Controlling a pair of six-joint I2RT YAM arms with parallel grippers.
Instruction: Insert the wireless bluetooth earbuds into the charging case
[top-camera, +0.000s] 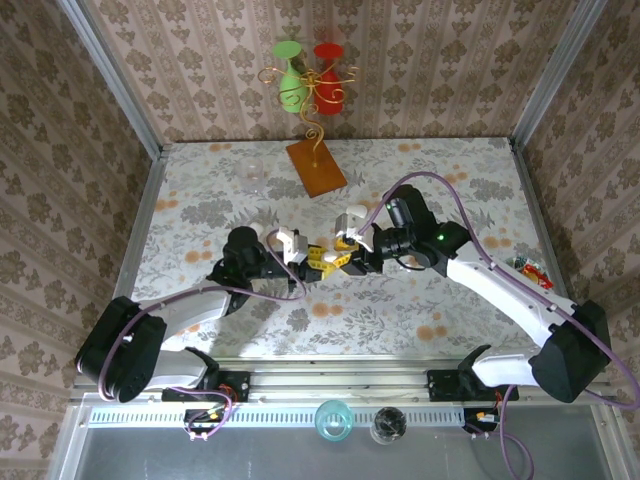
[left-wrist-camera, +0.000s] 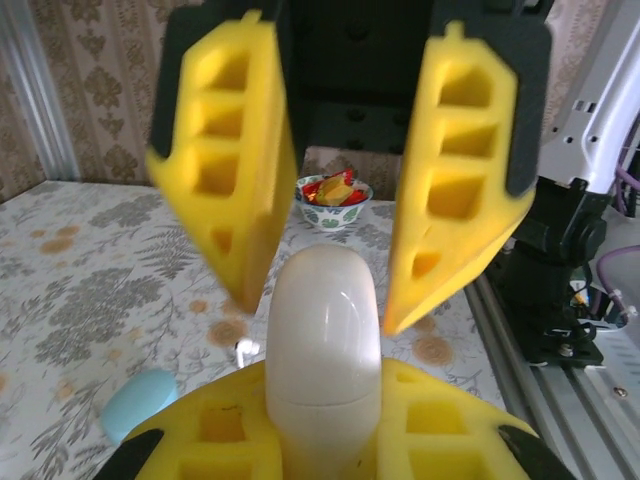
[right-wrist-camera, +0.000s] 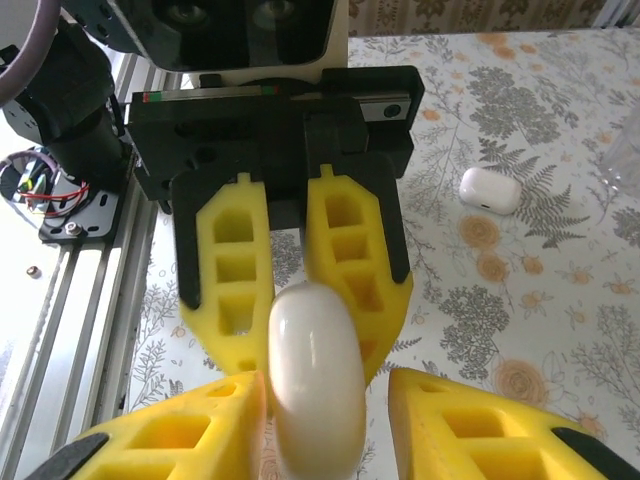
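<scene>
The white charging case (left-wrist-camera: 322, 350), pinched by the fingers of the left gripper (left-wrist-camera: 322, 388), sits between the spread fingers of the right gripper (right-wrist-camera: 325, 392): lid-opening seems in hand, next needing a firm pinch.

Fixed above and behind the arm bases (top-camera: 200, 375), the overhead camera looks down on the whole flowered worktop (top-camera: 200, 200) toward the papered back wall (top-camera: 400, 70). The left wrist camera rides close behind the left tool (top-camera: 318, 263), facing the right arm's base (left-wrist-camera: 560, 240). The right wrist camera sits as near behind the right tool (top-camera: 346, 258), facing the opposite way. Both wrist views share the white case (left-wrist-camera: 322, 340), close up, where the tools meet mid-worktop.
</scene>
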